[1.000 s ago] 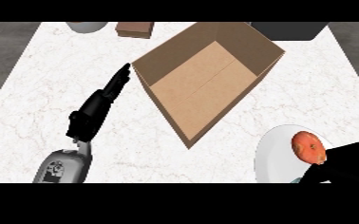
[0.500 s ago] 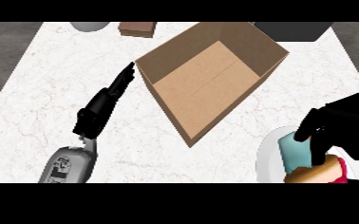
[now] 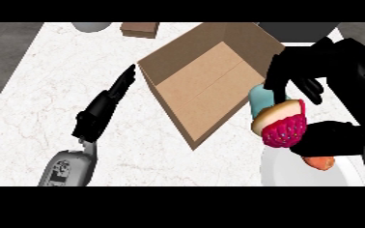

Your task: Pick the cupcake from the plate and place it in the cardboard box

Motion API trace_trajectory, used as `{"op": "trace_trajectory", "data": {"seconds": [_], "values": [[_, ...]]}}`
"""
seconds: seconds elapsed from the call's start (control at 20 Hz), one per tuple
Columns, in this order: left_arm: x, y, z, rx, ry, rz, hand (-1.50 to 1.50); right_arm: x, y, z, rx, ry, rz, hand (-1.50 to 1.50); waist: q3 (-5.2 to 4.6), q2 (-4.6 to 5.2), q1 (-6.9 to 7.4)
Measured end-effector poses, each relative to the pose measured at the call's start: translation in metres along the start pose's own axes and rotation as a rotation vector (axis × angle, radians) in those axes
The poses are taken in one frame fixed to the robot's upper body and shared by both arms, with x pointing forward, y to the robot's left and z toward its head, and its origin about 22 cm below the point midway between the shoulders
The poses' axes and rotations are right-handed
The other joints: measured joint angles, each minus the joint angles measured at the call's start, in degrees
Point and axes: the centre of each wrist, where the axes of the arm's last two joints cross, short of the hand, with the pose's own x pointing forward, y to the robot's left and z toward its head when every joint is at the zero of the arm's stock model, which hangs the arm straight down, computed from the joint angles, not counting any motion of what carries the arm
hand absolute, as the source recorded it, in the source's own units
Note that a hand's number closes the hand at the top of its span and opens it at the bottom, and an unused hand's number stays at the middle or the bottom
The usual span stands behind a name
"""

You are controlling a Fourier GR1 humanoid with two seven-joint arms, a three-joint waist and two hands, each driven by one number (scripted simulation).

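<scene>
Right hand curled round cupcake, beside cardboard box.

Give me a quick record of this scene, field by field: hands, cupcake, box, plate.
right hand: curled round the cupcake, raised above the plate
cupcake: lifted, tilted, beside the box's right edge
box: open, nothing visible inside
plate: white, at lower right, an orange item on it
left hand: open, fingers straight, left of the box
</scene>
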Motion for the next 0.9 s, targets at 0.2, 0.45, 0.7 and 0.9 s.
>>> {"op": "trace_trajectory", "data": {"seconds": [0.2, 0.45, 0.7, 0.9], "values": [[-0.001, 0.0, 0.0, -0.001, 0.0, 0.002, 0.0, -0.012, 0.012, -0.027, -0.018, 0.022, 0.033, 1.5, 0.01, 0.06, 0.13], [0.007, 0.004, 0.002, -0.01, -0.006, 0.002, 0.0, -0.027, 0.035, -0.058, -0.01, 0.036, 0.094, 1.5, 0.02, 0.08, 0.35], [0.009, 0.001, -0.001, -0.006, -0.006, -0.001, 0.0, -0.046, 0.069, -0.08, 0.019, 0.05, 0.145, 1.5, 0.03, 0.14, 0.32], [0.005, 0.0, -0.002, -0.012, -0.008, 0.004, 0.0, -0.061, 0.102, -0.093, 0.063, 0.085, 0.14, 1.5, 0.03, 0.17, 0.33]]}}
